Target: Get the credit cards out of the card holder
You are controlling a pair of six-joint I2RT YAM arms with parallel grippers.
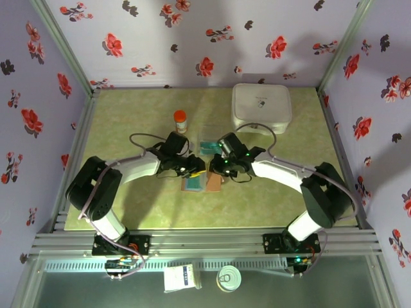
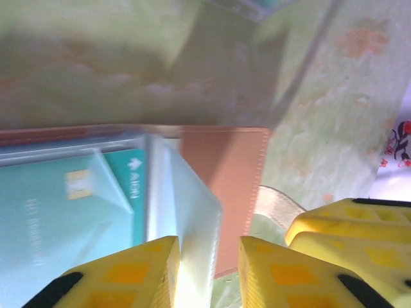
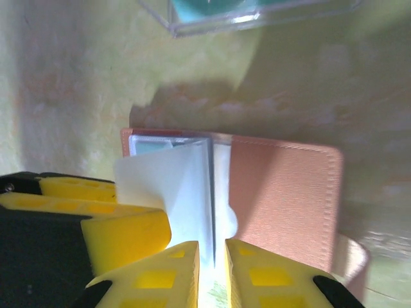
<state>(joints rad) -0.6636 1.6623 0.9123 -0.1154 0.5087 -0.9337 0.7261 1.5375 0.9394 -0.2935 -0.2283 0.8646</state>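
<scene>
- Where the counter lies between the two arms, the card holder sits open, brown cover down.
- Left hand: fingers apart, straddling a clear sleeve; a teal credit card is pocketed beside it.
- Right hand: fingers nearly together, empty above the holder's pale leaf.

You have both arms bent inward over the middle of the green surface, with the left claw and right claw close together above the card holder. Its brown and teal show just at their 6 o'clock. A clear tray lies at their 12 o'clock, an orange-capped bottle at 11 and a white rounded case at 1.
</scene>
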